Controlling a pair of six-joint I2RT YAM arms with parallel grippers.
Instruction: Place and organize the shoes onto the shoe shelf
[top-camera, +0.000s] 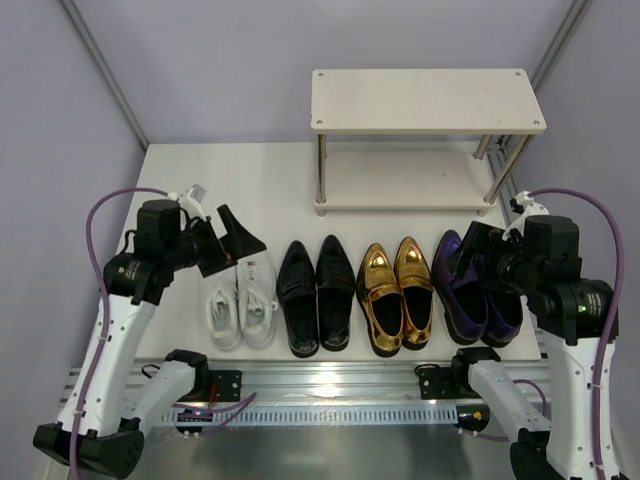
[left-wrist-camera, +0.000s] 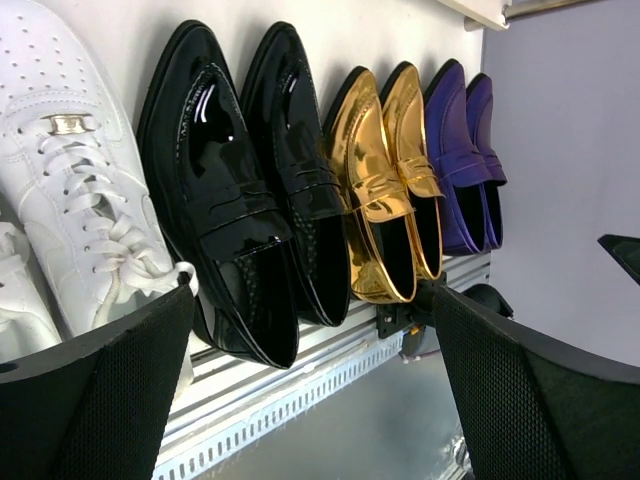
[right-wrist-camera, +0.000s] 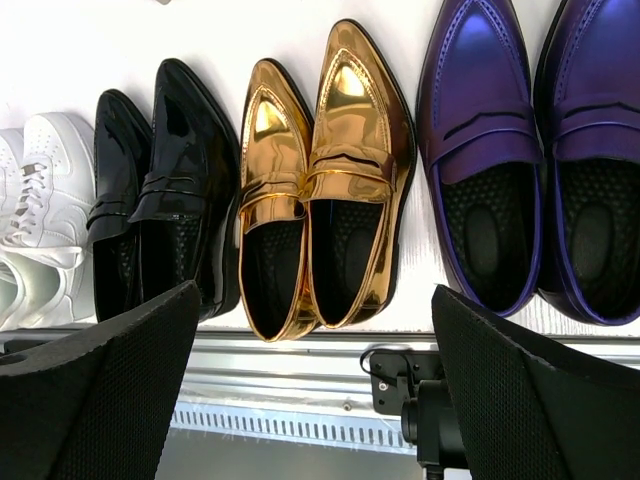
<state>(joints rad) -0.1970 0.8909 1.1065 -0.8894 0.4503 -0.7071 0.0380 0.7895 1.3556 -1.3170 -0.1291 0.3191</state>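
Poised with jaws apart, empty: left gripper (top-camera: 225, 243) above sneakers (top-camera: 240, 305), right gripper (top-camera: 470, 262) above purple loafers (top-camera: 462, 315), each likely taking its nearest pair to the far shelf (top-camera: 428, 100).

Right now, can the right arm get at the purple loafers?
Probably yes: the right end effector hangs open just above the purple loafers, with nothing visible between them.
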